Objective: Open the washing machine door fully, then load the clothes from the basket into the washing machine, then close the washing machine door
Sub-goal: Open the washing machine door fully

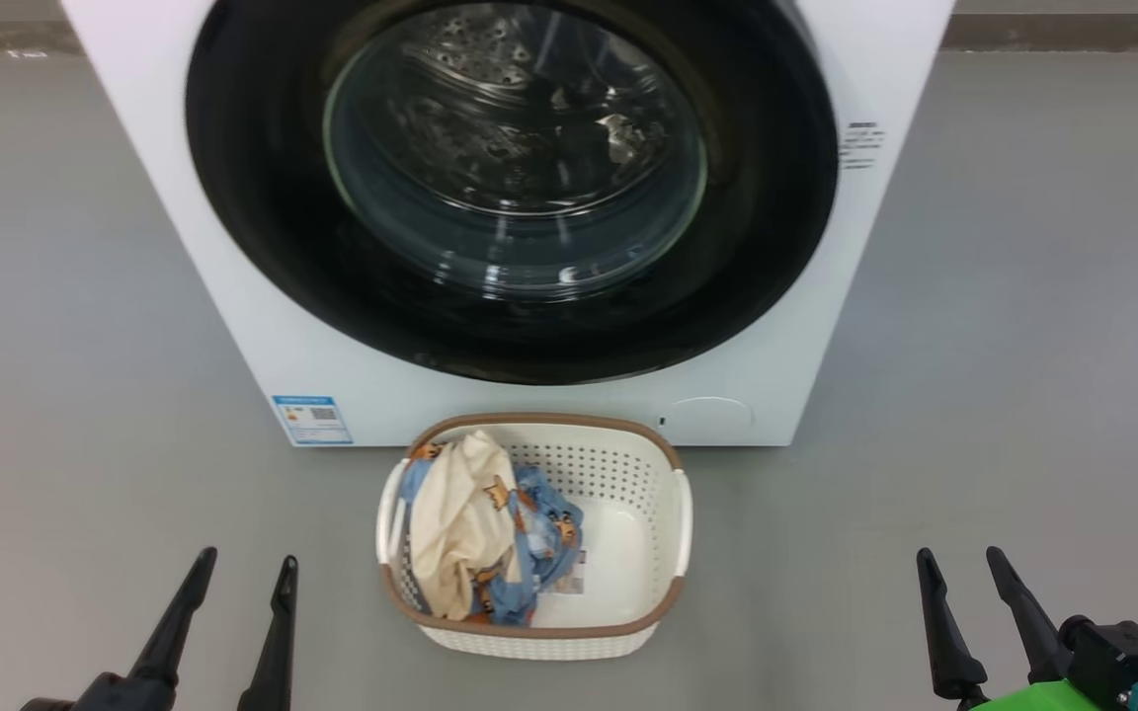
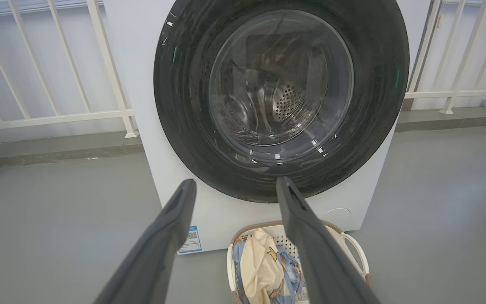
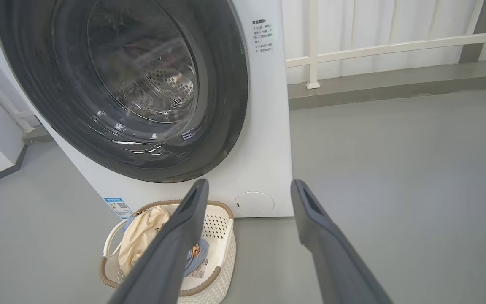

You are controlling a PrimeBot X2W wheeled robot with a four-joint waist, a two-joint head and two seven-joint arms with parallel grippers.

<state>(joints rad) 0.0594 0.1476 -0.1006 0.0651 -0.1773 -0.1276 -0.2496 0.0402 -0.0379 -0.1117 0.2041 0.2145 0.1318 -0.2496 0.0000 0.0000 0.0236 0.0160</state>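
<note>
Left tool [image 1: 249,556]: I see its two dark fingers spread wide, nothing between them, hanging free over the grey floor [image 1: 974,346].
Right tool [image 1: 957,552]: also wide open and empty, level with the left one.
Washing machine door [image 1: 263,247]: ahead of both tools and above their tips, slightly ajar, its right edge standing off the front (the steel drum shows through the glass bowl).
Washing machine [image 1: 529,403]: squarely ahead of me, midway between the tools.
Basket [image 1: 628,464]: on the floor between the two tools, a little beyond their tips, its far rim just beside the machine's foot; I cannot tell whether they touch.
Clothes [image 1: 475,533]: heaped in the half of the basket nearer my left tool, the cream garment lying over the blue patterned one; the half nearer my right tool shows bare basket floor.
Blue label sticker [image 1: 312,420]: low on the machine front, ahead of the left tool.
Round flap [image 1: 709,415]: low on the front, towards the right tool's side.
</note>
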